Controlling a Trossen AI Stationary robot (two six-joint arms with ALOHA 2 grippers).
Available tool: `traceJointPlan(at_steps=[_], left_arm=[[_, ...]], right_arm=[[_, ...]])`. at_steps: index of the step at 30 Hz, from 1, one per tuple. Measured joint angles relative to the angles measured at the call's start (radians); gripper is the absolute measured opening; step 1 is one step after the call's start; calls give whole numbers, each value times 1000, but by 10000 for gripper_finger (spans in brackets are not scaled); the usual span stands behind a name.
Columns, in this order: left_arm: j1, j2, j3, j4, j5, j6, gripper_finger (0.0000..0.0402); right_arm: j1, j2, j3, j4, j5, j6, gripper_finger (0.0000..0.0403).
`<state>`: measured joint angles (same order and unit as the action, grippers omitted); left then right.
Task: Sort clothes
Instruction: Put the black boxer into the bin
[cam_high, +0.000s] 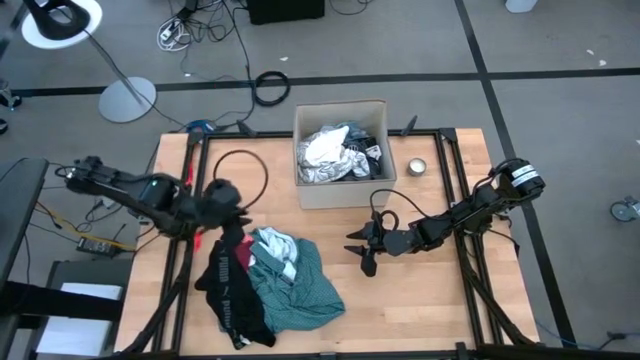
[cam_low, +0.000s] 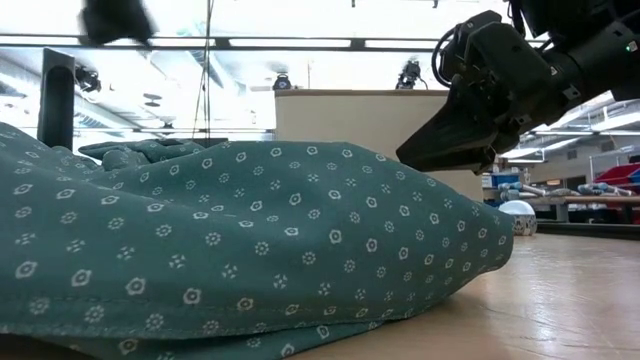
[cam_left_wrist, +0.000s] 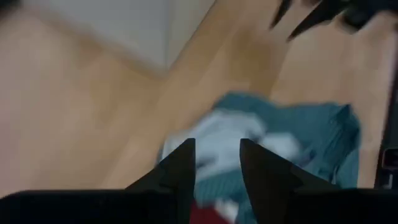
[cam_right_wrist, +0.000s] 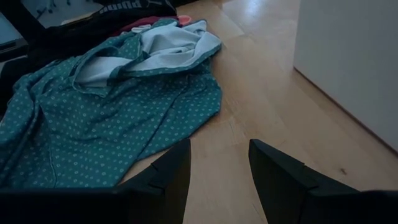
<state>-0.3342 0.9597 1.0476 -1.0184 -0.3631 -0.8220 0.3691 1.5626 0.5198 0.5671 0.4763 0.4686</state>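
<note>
High view: on the wooden table (cam_high: 420, 300) a teal shirt (cam_high: 300, 285) with small white dots lies spread out near the front edge, left of the middle. A light blue piece (cam_high: 275, 245) lies crumpled on its far part, and a black garment (cam_high: 232, 290) with white letters lies along its left side, touching it. A small red piece (cam_high: 198, 240) shows at the far end of the black garment.

The left pincer (cam_high: 232, 225) is above the far end of this pile, close to the left edge of the table. In the left wrist view its two fingers (cam_left_wrist: 180, 168) stand a little apart over the light blue piece and hold nothing.

The right pincer (cam_high: 362, 250) is over bare wood between the pile and the right edge, near the middle of the table. Its fingers (cam_right_wrist: 171, 171) are spread and empty (the right wrist view shows the wood between them), and they point toward the teal shirt.

A cardboard box (cam_high: 340, 195) stands at the middle of the far edge, with white and black-and-white patterned clothes (cam_high: 335, 152) inside. A small round tin (cam_high: 417, 166) sits just beside the box, on its right side.
</note>
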Motion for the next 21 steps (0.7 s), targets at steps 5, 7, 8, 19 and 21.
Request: traceJointPlan(at_steps=[5,7,8,19,21], left_arm=[[-55,-10,-86,-192,55,-312,131],[-66,-10,-118,-214,97,-400,131],[-70,-9,-137,-212,118,-435,131],[-121,-2,-346,-106,345,-708,131],[-127,-2,-374,-63,363,-727,131]], right_arm=[[0,0,0,-1,0,0,165],[0,0,0,-1,0,0,165],[0,0,0,-1,0,0,165],[0,0,0,-2,0,0,165],[0,0,0,-2,0,0,165]])
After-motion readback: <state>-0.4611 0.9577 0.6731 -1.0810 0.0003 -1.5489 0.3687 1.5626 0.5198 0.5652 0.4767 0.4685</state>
